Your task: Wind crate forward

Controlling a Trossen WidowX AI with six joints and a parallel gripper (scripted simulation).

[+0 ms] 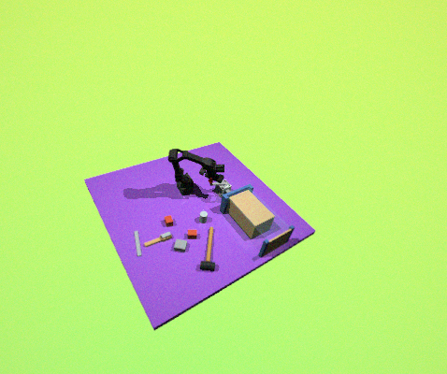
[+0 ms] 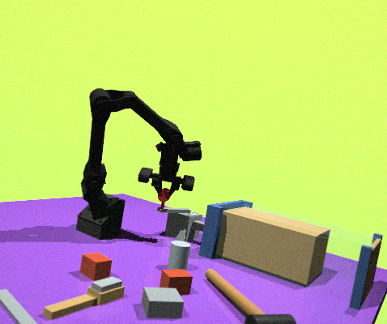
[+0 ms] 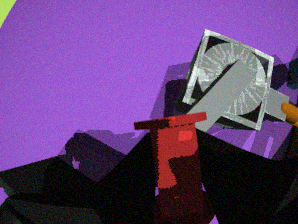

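as pincer (image 2: 165, 193) grips red handle (image 3: 176, 163), winch (image 2: 182, 224) edge just beside

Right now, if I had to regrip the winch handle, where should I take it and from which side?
Take the red knob from straight above, as the gripper holds it now. The knob stands upright at the free end of the grey crank arm, which lies flat across the winch; the arm looks too low and flat for fingers, while the knob leaves both sides open.
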